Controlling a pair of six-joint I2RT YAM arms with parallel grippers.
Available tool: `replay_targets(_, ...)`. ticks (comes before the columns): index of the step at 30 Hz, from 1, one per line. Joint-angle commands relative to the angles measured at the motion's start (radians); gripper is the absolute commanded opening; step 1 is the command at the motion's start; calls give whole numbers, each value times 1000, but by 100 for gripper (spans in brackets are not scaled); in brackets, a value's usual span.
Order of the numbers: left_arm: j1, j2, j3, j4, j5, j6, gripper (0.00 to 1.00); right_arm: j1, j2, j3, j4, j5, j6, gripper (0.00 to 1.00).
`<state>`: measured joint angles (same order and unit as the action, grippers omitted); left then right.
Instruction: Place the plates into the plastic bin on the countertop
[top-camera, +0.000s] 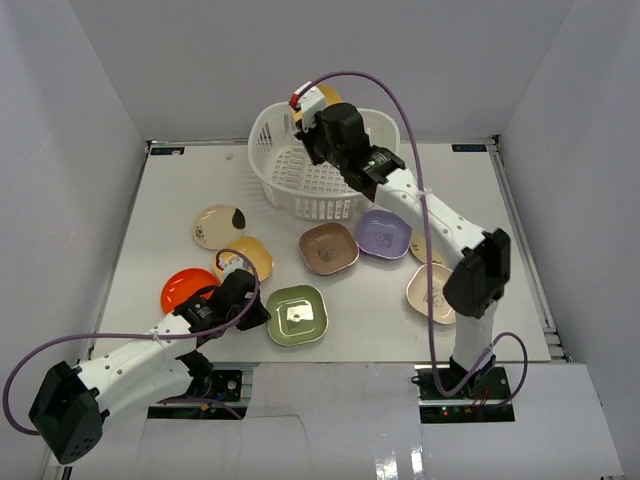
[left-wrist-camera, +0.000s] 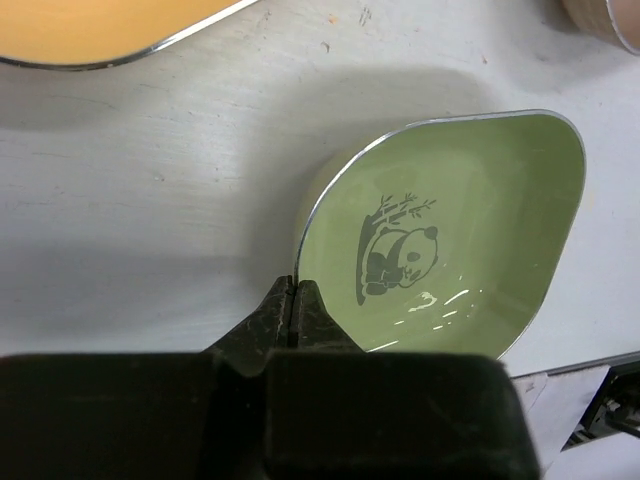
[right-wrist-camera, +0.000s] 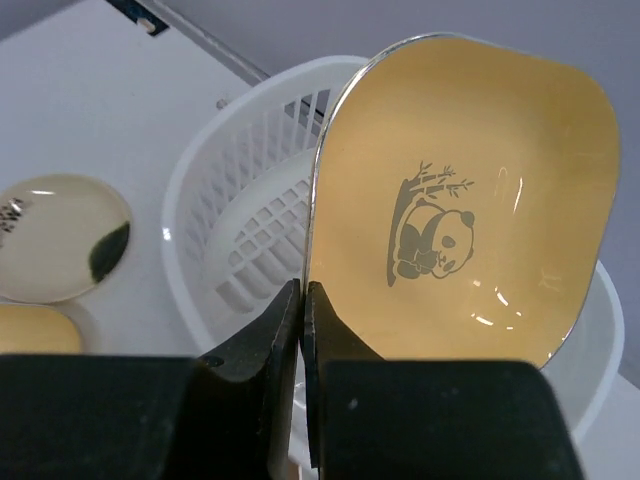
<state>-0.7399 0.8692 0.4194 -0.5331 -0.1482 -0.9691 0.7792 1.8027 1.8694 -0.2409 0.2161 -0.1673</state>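
My right gripper (top-camera: 318, 118) is shut on the rim of a yellow panda plate (right-wrist-camera: 470, 200) and holds it tilted on edge above the white plastic bin (top-camera: 290, 180). In the right wrist view the fingertips (right-wrist-camera: 290, 300) pinch the plate's left edge, with the bin (right-wrist-camera: 250, 230) below. My left gripper (top-camera: 262, 314) is shut on the left rim of a green panda plate (top-camera: 297, 316), which is low on the countertop (top-camera: 180, 180). In the left wrist view the gripper (left-wrist-camera: 293, 290) clamps the green plate (left-wrist-camera: 470, 200).
Loose plates lie on the countertop: a cream round one (top-camera: 218, 226), a yellow one (top-camera: 245, 258), an orange-red one (top-camera: 187, 288), a mauve-brown one (top-camera: 328, 248), a lavender one (top-camera: 384, 233) and a tan one (top-camera: 430, 295) by the right arm. White walls bound the table.
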Motion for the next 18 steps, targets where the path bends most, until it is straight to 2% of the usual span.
replay_targets(1,-3,-65,27,-42,9,29,0,-67,176,152,-26,-157,-135,8)
replay_targets(4,-4,-125,102,-109,7,58,0,-124,335,247,-55,-267,-115,8)
replay_targets(8,-3,-165,238,-175,-50,96,0,-153,430,283,-72,-308,-126,8)
replay_targets(12,-3,-128,408,-205,-119,147,0,-156,469,275,-112,-311,-129,8)
replay_targets(14,-3,-92,458,-212,-178,179,0,-156,448,197,-83,-287,-124,8)
replay_targets(16,-3,-69,525,-215,-229,199,0,-156,417,145,-63,-250,-115,24)
replay_targets(17,-3,-49,547,-217,-244,216,0,-156,405,137,-57,-238,-106,42)
replay_targets(18,-3,-38,567,-219,-257,224,0,-156,394,132,-58,-222,-100,50)
